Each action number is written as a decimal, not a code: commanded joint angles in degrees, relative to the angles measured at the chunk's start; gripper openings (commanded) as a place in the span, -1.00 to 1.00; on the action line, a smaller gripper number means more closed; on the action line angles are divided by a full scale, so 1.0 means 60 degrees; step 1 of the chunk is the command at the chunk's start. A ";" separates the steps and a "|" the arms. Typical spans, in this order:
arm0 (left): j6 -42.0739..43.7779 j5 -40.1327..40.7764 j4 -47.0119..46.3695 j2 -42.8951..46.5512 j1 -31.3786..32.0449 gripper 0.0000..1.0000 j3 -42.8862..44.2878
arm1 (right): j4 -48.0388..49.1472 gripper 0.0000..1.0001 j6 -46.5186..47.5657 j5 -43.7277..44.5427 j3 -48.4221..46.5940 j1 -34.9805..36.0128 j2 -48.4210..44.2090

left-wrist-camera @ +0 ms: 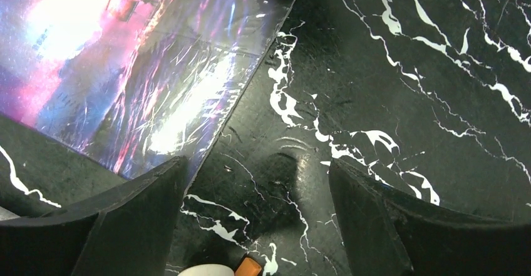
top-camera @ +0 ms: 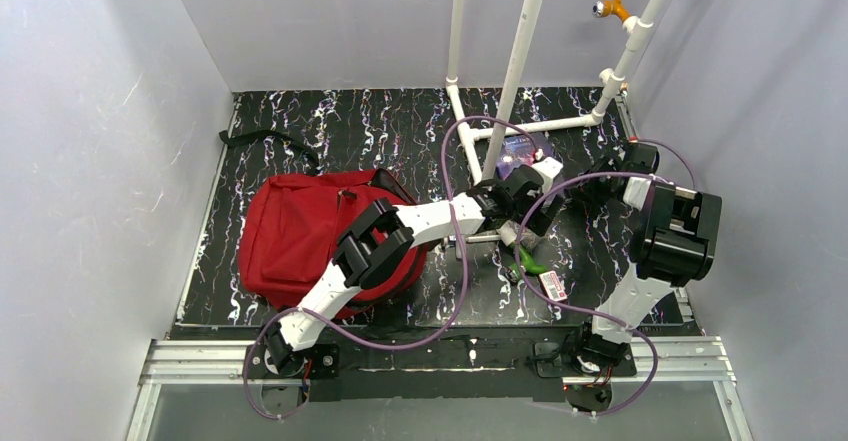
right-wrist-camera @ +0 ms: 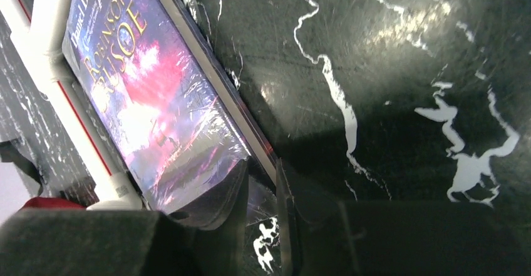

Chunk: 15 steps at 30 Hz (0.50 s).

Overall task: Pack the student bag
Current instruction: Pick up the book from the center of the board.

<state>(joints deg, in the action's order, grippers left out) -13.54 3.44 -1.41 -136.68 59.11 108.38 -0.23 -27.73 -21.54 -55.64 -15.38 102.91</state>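
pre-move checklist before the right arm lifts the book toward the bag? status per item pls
1. Right gripper closed on the edge of the book: ok.
2. Hold firm enough to lift: cannot tell.
3. Left gripper open, only table between its fingers: ok.
4. Book free of the white pipe: not ok; the pipe runs right beside its far edge and could snag.
5. Student bag mouth open to receive: cannot tell from the top view.
6. Path from book to bag clear: not ok; the left arm stretches across it.
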 commanded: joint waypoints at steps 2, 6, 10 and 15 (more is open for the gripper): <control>0.1495 0.0109 0.0867 0.0254 0.0053 0.68 0.0373 | 0.0144 -0.47 -0.0742 -0.1081 0.0735 0.0029 -0.0700; 0.2765 0.0737 0.0904 0.0146 0.0219 0.72 0.0559 | 0.0709 -0.51 -0.1415 -0.1837 0.1231 0.0016 -0.1003; 0.3807 0.1761 0.0951 -0.0177 0.0416 0.72 0.0989 | 0.0901 -0.51 -0.1619 -0.2012 0.1382 0.0014 -0.1114; 0.4835 0.2508 0.0574 -0.0665 0.0561 0.68 0.1350 | 0.0754 -0.51 -0.1561 -0.2009 0.1294 -0.0001 -0.1184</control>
<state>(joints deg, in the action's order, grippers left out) 7.86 12.69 3.07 -139.02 61.67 113.19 1.96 -36.03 -30.52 -47.35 -15.46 98.80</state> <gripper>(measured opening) 0.851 0.245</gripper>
